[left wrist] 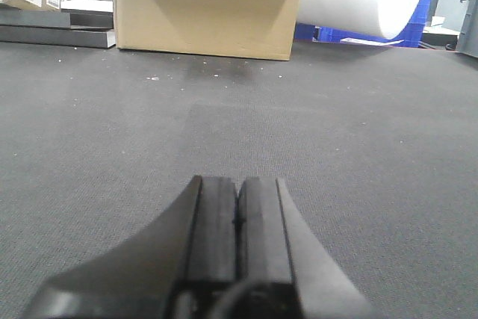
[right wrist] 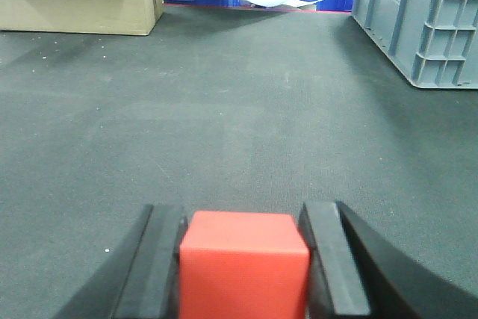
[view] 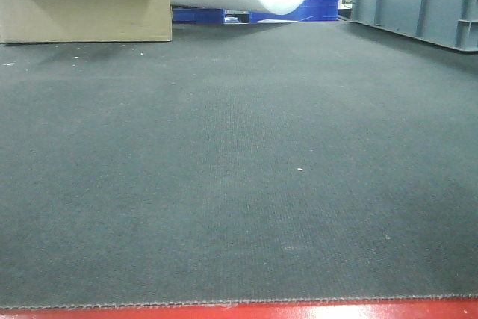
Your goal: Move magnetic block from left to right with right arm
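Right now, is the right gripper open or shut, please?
Shut: the right gripper clamps the red block, touching both its sides.

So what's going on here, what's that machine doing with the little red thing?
The robot's right gripper has its two black fingers pressed against the sides of a small red magnetic block, well above the dark grey mat. The block is lifted clear of the mat. The left gripper is shut and holds nothing.
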`<state>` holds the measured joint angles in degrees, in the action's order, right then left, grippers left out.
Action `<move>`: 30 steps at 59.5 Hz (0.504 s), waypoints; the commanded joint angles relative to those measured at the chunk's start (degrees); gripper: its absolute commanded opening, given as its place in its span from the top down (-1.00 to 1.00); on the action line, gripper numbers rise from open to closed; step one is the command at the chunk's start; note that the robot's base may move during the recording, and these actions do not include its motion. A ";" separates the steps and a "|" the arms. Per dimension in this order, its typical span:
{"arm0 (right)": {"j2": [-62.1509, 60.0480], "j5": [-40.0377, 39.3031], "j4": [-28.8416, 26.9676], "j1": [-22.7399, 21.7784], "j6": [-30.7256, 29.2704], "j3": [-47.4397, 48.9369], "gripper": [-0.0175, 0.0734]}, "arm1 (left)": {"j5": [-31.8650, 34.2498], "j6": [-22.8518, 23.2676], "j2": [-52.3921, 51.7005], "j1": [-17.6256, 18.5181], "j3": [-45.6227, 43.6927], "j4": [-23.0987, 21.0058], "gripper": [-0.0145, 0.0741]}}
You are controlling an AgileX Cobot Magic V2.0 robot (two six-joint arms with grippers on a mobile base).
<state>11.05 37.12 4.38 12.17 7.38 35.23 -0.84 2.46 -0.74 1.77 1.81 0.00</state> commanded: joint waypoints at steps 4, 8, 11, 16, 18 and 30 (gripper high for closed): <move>1.01 -4.81 0.26 -0.28 -0.55 1.51 0.29 | 5.16 0.25 -0.78 0.25 0.59 0.00 0.94; 1.01 -4.81 0.26 -0.28 -0.55 1.51 0.29 | 5.16 0.25 -0.78 0.25 0.59 0.00 0.94; 1.01 -4.81 0.26 -0.28 -0.55 1.51 0.29 | 5.16 0.25 -0.78 0.25 0.59 0.00 0.93; 1.01 -4.81 0.26 -0.28 -0.55 1.51 0.29 | 5.16 0.25 -0.78 0.25 0.59 0.00 0.94; 1.01 -4.81 0.26 -0.28 -0.55 1.51 0.29 | 5.16 0.25 -0.78 0.25 0.59 0.00 0.94; 1.01 -4.87 0.07 -0.28 -0.55 1.51 0.29 | 5.16 0.25 -0.78 0.25 0.59 0.00 0.93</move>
<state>11.05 37.12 4.38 12.17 7.38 35.23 -0.84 2.46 -0.74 1.77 1.81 0.00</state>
